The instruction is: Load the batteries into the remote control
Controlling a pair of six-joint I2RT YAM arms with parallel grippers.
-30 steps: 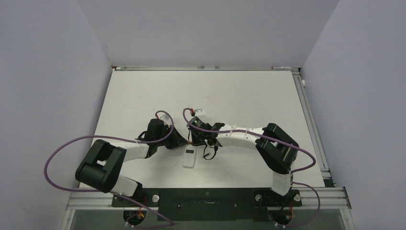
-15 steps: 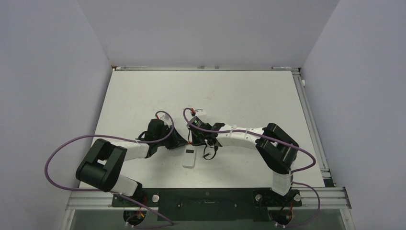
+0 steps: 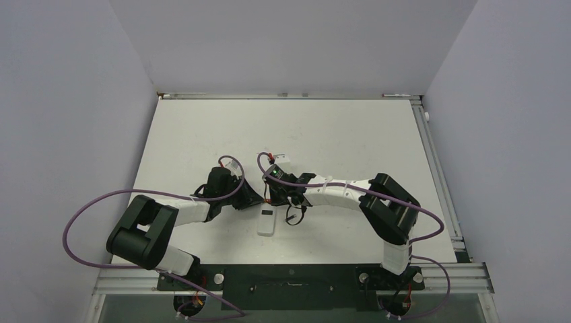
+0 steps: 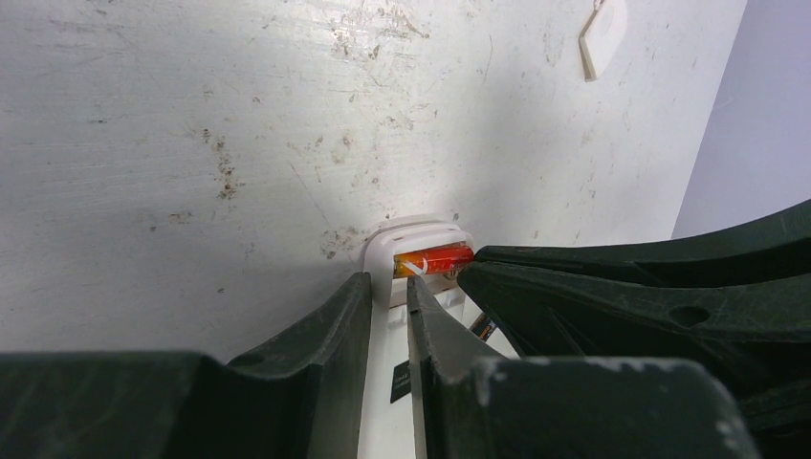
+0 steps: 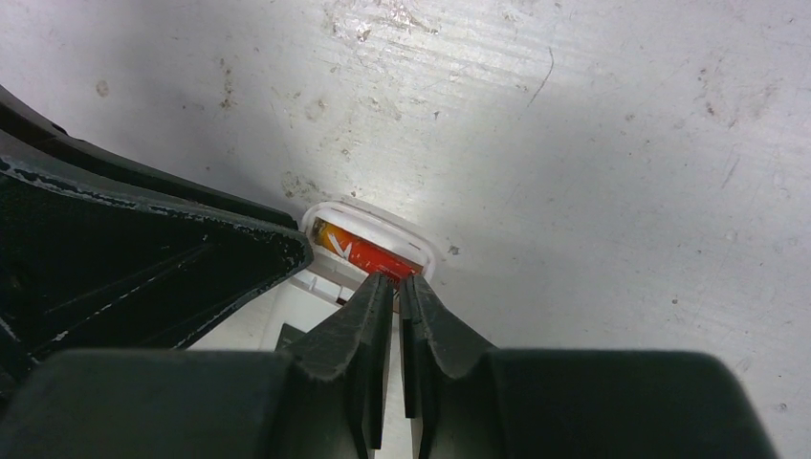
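Broadly, the white desk [image 3: 350,134] carried everything, with both arms reaching in from its near edge to meet just short of its middle. The left arm [image 3: 182,210] and right arm [image 3: 337,188] converged over the remote control [image 3: 267,222], which lay back-up between them, its length running from the near edge toward the far one.

The left gripper [image 4: 387,280] sat low against the remote with only a narrow slot between its fingers. I could not tell whether it pinched the casing or merely rested beside it. The right gripper [image 5: 395,280] had its fingers drawn together with nothing between them, the tips bearing on the reddish battery [image 5: 368,253]. That battery lay crosswise in the recess at the remote's far end. The second battery could not be picked out.

Several things could have gone wrong. The closed tips met a round, slick cylinder, so a slightly off-centre push might have skidded off it or levered one end up out of the recess. If the left gripper was not truly holding, the remote could have slid across the desk. The two grippers were also crowded close enough to knock each other.
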